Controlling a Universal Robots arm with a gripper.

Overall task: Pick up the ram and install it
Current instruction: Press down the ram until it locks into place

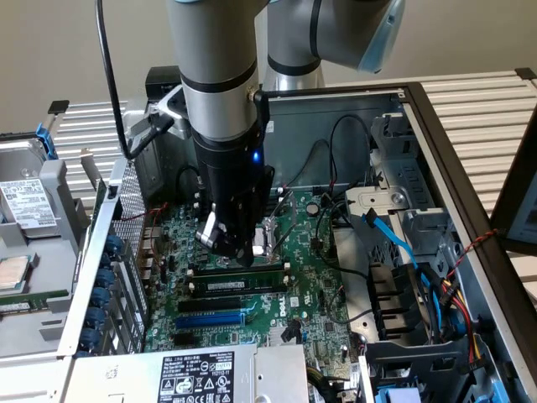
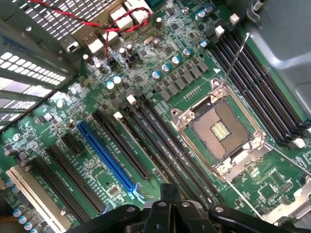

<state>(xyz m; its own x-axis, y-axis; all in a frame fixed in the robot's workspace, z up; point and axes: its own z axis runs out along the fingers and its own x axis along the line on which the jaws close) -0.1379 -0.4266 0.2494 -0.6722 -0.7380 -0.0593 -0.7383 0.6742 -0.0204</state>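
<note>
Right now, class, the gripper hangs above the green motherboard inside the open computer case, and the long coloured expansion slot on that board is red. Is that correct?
Not quite. The expansion slot is blue, not red; the wrist view shows it plainly. The rest stands: the gripper hangs above the green motherboard inside the open computer case.

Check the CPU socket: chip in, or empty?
Empty. In the wrist view the CPU socket shows bare gold contacts at its centre inside the metal frame, with no processor seated on them.
</note>
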